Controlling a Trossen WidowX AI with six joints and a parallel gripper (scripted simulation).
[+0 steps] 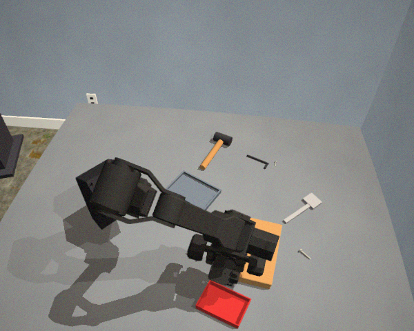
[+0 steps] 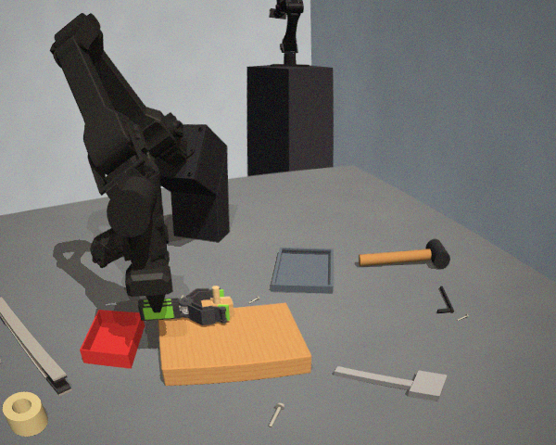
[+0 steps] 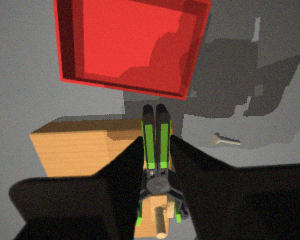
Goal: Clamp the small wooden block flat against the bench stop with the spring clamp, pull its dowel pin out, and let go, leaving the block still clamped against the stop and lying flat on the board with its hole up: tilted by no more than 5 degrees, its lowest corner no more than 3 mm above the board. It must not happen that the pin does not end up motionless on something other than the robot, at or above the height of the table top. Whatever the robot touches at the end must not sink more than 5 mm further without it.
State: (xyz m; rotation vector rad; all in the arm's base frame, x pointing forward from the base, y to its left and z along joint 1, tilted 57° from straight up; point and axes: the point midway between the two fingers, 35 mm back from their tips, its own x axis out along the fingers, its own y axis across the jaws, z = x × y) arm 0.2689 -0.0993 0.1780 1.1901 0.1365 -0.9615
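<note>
clamp [image 2: 199, 309] [image 3: 157, 185] points jaws-first away from the red tray's desk edge, pin [image 2: 215, 294] [image 3: 160, 222] upright; tool [image 2: 157, 306] [image 3: 156, 140] grips its handles, nearly squeezed together.

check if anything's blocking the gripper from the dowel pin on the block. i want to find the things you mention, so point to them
The gripper [image 2: 157, 306] [image 3: 156, 140] is shut on the spring clamp's handles; the clamp's pivot and jaws lie between it and the dowel pin [image 2: 215, 294] [image 3: 160, 222]. Nothing visible covers the pin's top.

The black arm [image 1: 200, 217] [image 2: 120, 129] is bending over toward the near part of the table. Its gripper [image 2: 157, 309] [image 3: 156, 140] is pointing down and squeezing the clamp's handles.
</note>
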